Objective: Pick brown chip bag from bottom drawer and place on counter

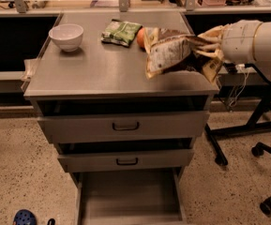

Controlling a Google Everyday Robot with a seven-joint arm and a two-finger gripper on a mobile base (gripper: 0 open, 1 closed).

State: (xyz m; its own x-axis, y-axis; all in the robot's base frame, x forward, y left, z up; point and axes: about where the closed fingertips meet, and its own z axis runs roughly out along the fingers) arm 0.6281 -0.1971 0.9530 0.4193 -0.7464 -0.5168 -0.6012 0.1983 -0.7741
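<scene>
The brown chip bag [169, 51] hangs in the air over the right part of the counter [93, 69], its pale printed back facing me. My gripper [204, 48] comes in from the right and is shut on the bag's right end. The bag partly hides the orange [140, 37] behind it. The bottom drawer [129, 196] stands pulled open below and is empty.
A white bowl [66, 35] sits at the counter's back left and a green snack bag [121, 32] at the back middle. Two handled drawers [124, 125] stand slightly open. A black stand and a chair base [266, 205] are on the floor at right.
</scene>
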